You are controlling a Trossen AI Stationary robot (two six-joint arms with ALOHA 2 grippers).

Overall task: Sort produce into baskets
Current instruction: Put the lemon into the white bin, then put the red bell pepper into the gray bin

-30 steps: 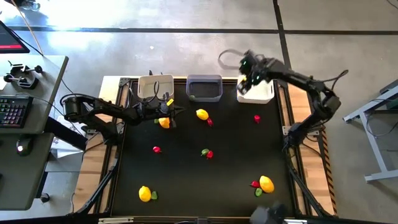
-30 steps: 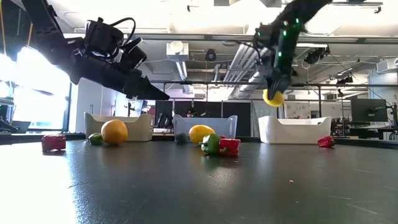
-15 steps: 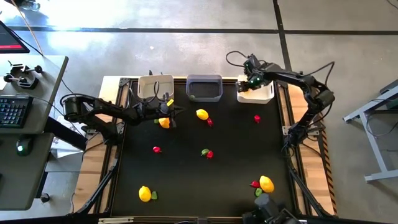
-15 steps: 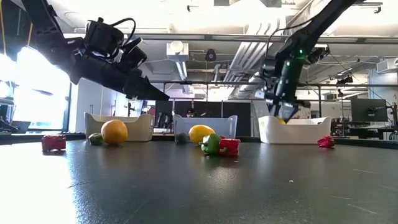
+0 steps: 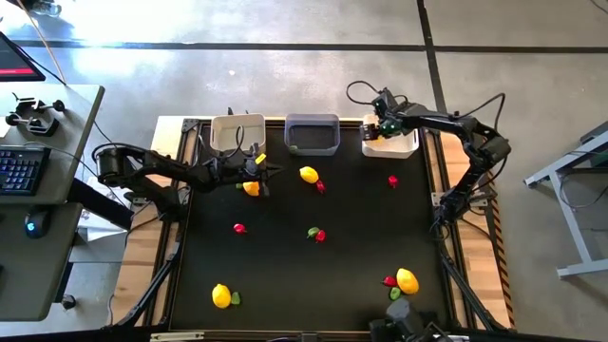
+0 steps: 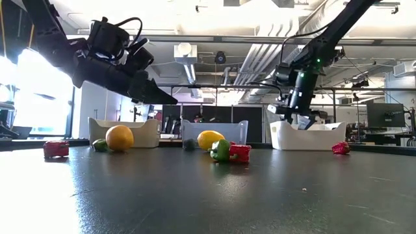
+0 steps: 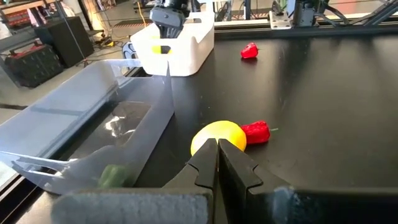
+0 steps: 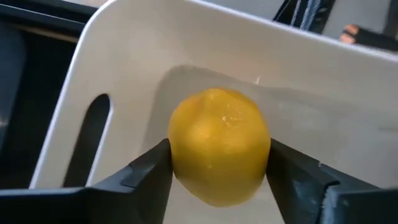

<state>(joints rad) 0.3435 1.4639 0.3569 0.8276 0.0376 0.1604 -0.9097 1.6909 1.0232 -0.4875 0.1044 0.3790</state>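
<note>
My right gripper (image 5: 384, 124) is shut on a yellow lemon (image 8: 219, 144) and reaches down inside the white bin (image 5: 399, 147) at the table's far right. In the low view it dips behind that bin's rim (image 6: 305, 127). My left gripper (image 5: 263, 169) is shut and empty. It hovers above the table in front of the cream-white bin (image 5: 237, 133), beside an orange piece (image 5: 251, 187). Past its fingers (image 7: 217, 163) lie a yellow piece (image 7: 217, 134) and a red one (image 7: 256, 131). The dark grey bin (image 5: 312, 134) holds a green piece (image 7: 112, 176). My right gripper pinches the lemon's two opposite sides (image 8: 180, 155) between its two fingers (image 8: 144, 169), coming from above and pointing down into the bin. The lemon sits low between the bin's walls; whether it rests on the bin's floor I cannot tell.
Loose pieces lie on the black table: yellow and red at the middle (image 5: 308, 174), a red one (image 5: 392, 180), a red one (image 5: 238, 228), a green and red pair (image 5: 316, 234), yellow and green at the near left (image 5: 221, 295), and yellow, red and green at the near right (image 5: 406, 280).
My right gripper has gone down with the lemon from well above the white bin into it, so the lemon now sits below the bin's rim. The gripper stays shut on the lemon.
</note>
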